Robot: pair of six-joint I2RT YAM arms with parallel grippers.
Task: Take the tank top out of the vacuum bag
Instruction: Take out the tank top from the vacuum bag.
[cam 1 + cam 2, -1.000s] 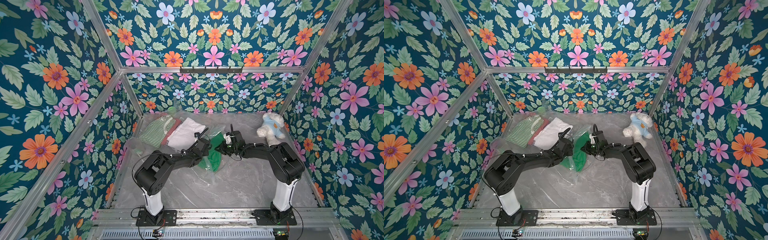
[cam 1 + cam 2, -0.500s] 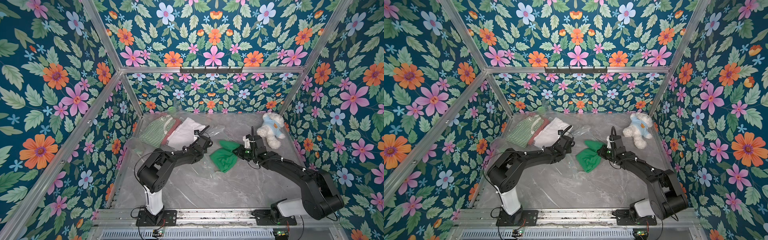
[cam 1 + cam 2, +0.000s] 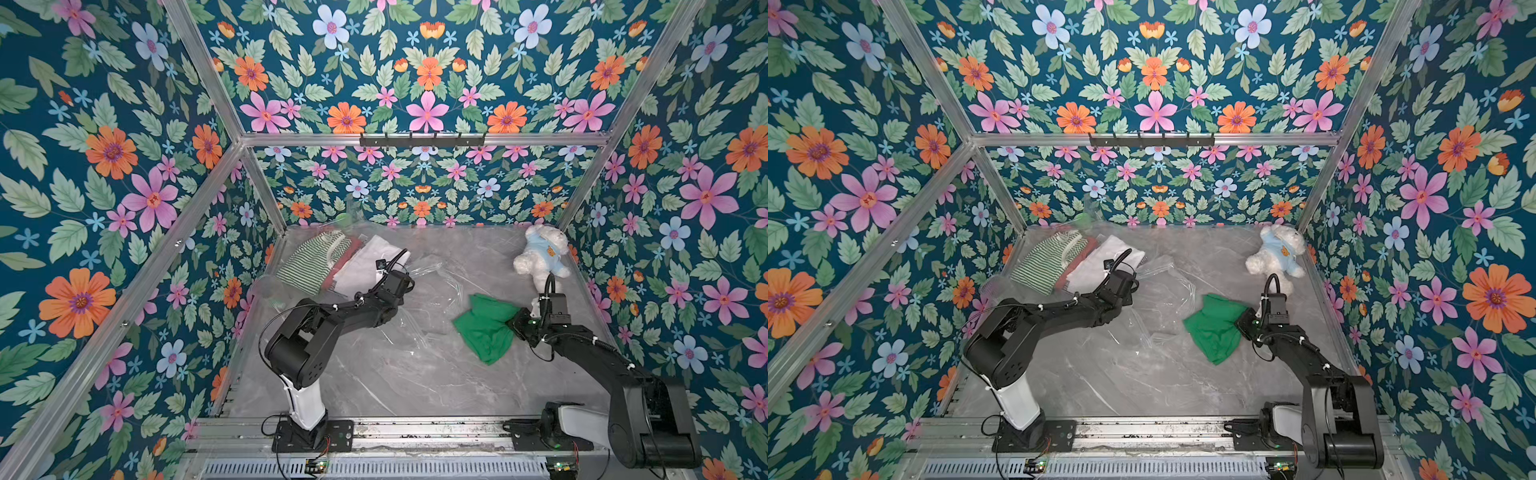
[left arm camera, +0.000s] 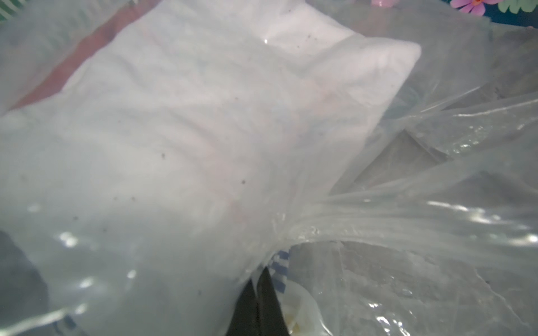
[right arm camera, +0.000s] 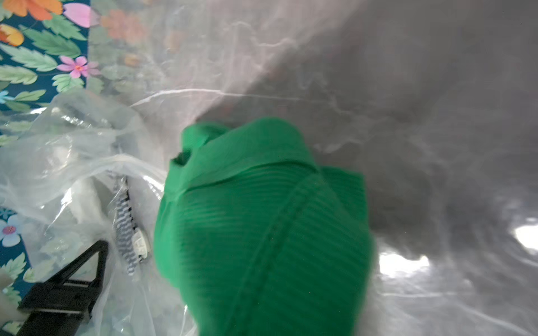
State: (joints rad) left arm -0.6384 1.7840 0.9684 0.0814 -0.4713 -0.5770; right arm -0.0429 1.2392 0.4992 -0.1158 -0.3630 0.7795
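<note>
**Tank top outside bag, both grippers engaged**

Right gripper (image 3: 516, 323) is clamped on the green tank top (image 3: 484, 334), its fingertips buried in cloth. Left gripper (image 4: 259, 293) is pinched on vacuum bag (image 3: 432, 286) film, well apart from the top. The emblem on the teddy (image 3: 540, 257) shirt is unreadable.

The green top (image 3: 1214, 328) rests on the bench (image 3: 1142, 382) right of centre, just outside the bag (image 3: 1167, 286), pinched at its edge by the right gripper (image 3: 1246, 321). A teddy (image 3: 1273, 253) sits in the far right corner.
</note>
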